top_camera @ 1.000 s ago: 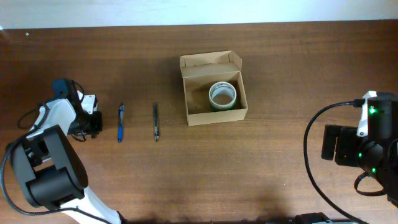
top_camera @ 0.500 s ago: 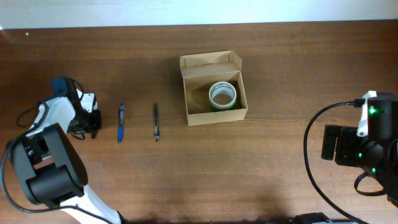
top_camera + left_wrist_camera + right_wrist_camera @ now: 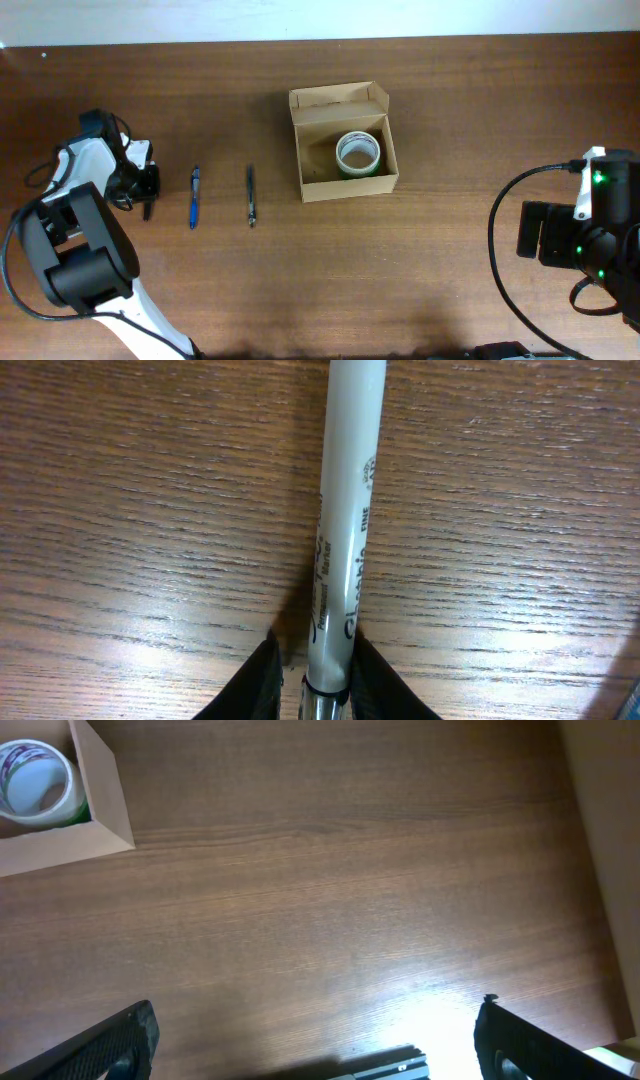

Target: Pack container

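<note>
Dark brown wood grain covers the desk [image 3: 460,90], with a pale wall [image 3: 320,18] running along its far edge. The container [image 3: 345,187], a tan cardboard box, sits about midway between the left and right edges, somewhat nearer the far edge. Its mouth faces straight up. The hinged flap [image 3: 338,97] stands open on the side toward the far edge. The footprint is close to square, so counting the flap the long axis runs from far edge to near edge, skewed a little from the desk's edges.

Packing looks partly done. A tape roll [image 3: 358,152] lies flat inside, toward the box's right wall. A blue pen [image 3: 194,196] and a dark pen [image 3: 251,194] lie on the desk left of the box, side by side but apart, both pointing far to near.

Near the left edge, the left hand [image 3: 142,185] is closing its fingers [image 3: 262,678] on both sides of a white marker [image 3: 345,530], not yet gripping it. The marker seems to rest low on the wood. The right hand [image 3: 315,1010] hangs near the right edge, spread wide and holding nothing.

By my reading, the marker and both pens are not yet in, and the flap is not yet shut.
</note>
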`<state>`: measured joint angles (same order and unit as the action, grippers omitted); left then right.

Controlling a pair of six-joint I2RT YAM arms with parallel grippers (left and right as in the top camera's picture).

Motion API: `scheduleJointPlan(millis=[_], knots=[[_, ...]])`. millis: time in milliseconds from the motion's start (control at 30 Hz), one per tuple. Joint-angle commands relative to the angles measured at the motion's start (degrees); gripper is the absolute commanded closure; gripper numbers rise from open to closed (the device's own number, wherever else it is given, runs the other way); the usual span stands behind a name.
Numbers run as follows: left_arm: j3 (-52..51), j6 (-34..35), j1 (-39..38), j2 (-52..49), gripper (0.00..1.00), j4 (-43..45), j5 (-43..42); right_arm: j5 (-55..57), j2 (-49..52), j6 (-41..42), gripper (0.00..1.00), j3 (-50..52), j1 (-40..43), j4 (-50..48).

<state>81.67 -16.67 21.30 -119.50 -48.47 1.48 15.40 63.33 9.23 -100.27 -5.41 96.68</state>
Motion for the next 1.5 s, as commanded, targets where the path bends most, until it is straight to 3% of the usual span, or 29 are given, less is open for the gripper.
scheduleJointPlan(millis=[0,300,633,1133,1467], knots=[[-1.6,0.3,0.1,-4.9,0.78,0.1,-0.7,-0.1,0.0,0.7,0.01,0.0,-0.6,0.0],[-1.6,0.4,0.1,-5.2,0.98,-0.5,-1.9,-0.1,0.0,0.7,0.01,0.0,-0.6,0.0],[-1.6,6.8,0.1,-5.2,0.98,-2.4,-1.7,-0.1,0.0,0.7,0.01,0.0,-0.6,-0.1],[-1.0,6.6,0.1,-5.1,0.98,-3.3,1.5,-0.1,0.0,0.7,0.01,0.0,-0.6,-0.6],[11.5,5.6,-2.3,-0.8,0.98,-13.9,1.6,0.1,0.0,0.7,0.01,0.0,-0.6,-1.0]])
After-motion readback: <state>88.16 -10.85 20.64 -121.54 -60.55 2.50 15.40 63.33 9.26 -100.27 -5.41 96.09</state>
